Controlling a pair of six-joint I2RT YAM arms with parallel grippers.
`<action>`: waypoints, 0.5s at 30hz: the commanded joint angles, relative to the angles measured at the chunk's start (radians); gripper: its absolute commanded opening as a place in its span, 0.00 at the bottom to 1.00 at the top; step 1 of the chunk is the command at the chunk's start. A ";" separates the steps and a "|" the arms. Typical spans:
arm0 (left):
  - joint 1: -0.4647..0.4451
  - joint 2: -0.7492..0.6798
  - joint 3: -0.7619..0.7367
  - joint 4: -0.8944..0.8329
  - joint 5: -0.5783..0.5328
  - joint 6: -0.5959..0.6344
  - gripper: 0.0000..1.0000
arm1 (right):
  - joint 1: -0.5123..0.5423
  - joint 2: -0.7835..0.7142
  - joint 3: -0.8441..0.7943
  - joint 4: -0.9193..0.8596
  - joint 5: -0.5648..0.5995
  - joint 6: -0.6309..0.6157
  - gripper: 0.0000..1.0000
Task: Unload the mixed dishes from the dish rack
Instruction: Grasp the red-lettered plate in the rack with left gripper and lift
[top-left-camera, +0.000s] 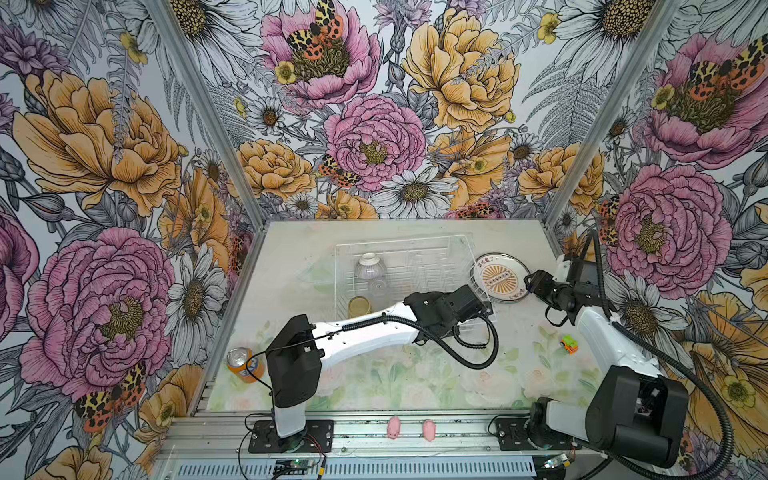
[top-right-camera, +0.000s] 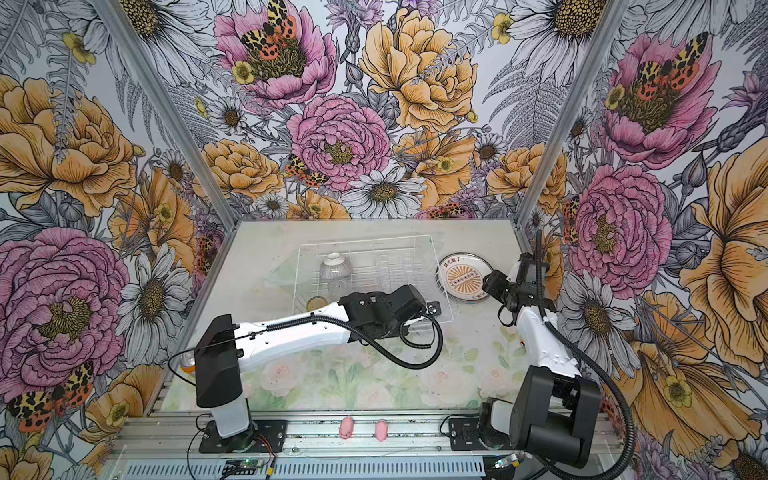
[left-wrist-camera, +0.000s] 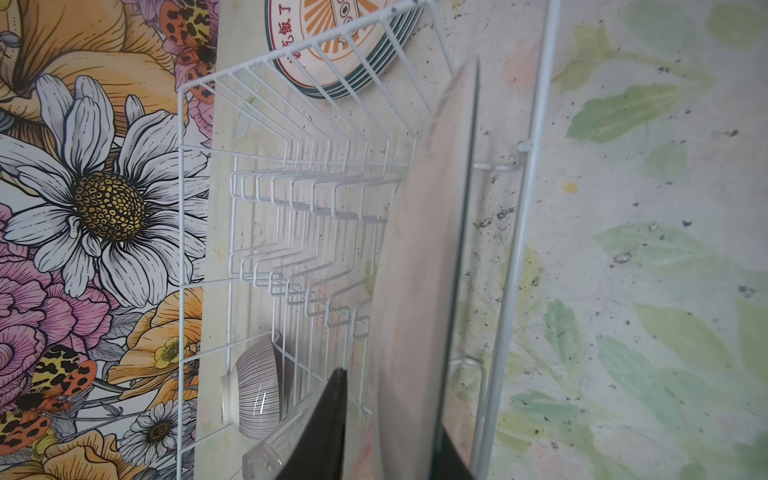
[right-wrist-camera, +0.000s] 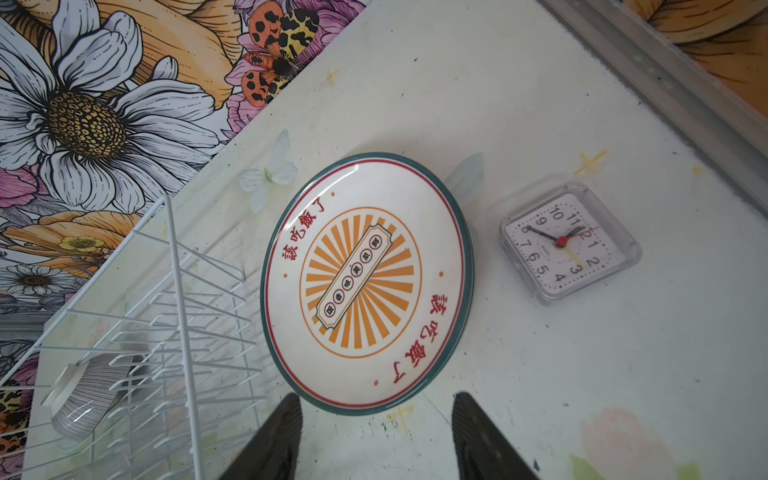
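Dish rack of white wire sits mid-table; our left arm lies stretched low from 7 o'clock to the rack's 5 o'clock corner, wrist rolled sideways; there the left gripper brackets one upright plate, fingers close on both faces, though we cannot tell whether they clamp it yet; we judge it should pinch firmly, then lift straight up clear of the prongs; the right gripper hovers wide apart, empty, over stacked plates at 3 o'clock.

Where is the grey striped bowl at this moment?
In both top views the bowl sits inside the dish rack, in its far left part, just behind the clear tumbler.
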 joint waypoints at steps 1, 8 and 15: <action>-0.002 -0.007 0.028 0.002 -0.041 0.005 0.17 | 0.006 -0.021 -0.004 -0.001 -0.012 -0.010 0.60; 0.007 0.032 0.037 0.008 -0.072 0.000 0.08 | 0.006 -0.024 -0.004 -0.001 -0.014 -0.010 0.60; 0.026 -0.048 -0.003 0.088 -0.091 -0.016 0.05 | 0.006 -0.024 -0.004 0.002 -0.015 -0.009 0.59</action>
